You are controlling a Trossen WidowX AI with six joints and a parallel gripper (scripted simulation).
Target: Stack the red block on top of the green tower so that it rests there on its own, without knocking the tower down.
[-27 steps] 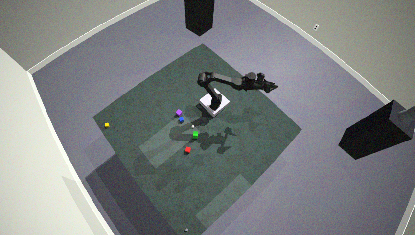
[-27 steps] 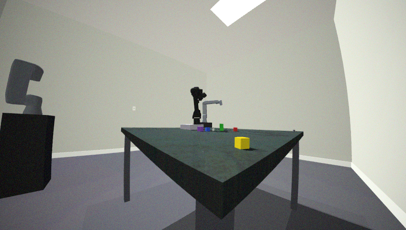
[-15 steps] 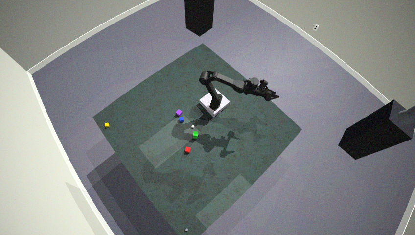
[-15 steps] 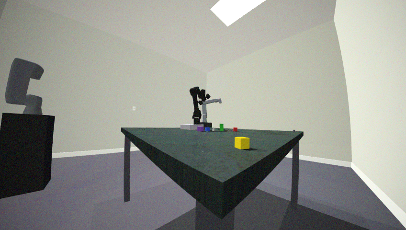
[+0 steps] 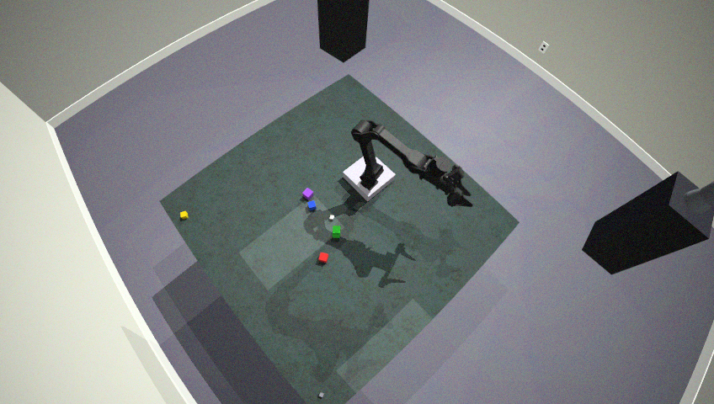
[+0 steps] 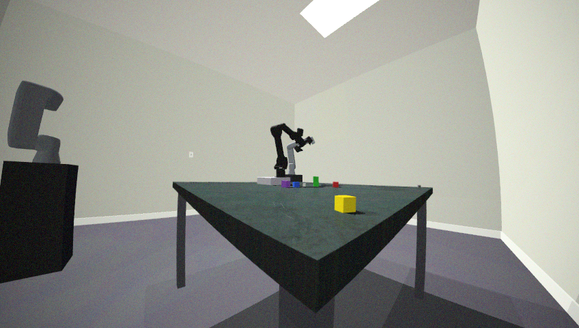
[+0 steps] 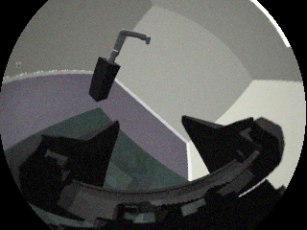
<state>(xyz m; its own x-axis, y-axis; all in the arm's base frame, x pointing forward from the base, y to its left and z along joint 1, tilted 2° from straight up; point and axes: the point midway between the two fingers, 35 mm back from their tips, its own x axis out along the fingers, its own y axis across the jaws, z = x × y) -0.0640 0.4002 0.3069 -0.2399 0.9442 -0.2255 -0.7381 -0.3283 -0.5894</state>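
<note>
One red block (image 5: 322,257) on the table, well apart from the wide-open, empty gripper (image 5: 460,196).

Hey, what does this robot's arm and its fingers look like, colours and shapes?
The arm is matte black throughout, built of slim rounded links with bulkier joints, mounted on a pale square base plate. The gripper has two dark, tapering, pointed fingers. No cables or markings show.

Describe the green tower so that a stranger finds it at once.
On the dark green table, look just in front of the arm's white base plate. The green tower stands between a tiny white cube and the red block. It alone is green, and taller than its neighbours.
</note>
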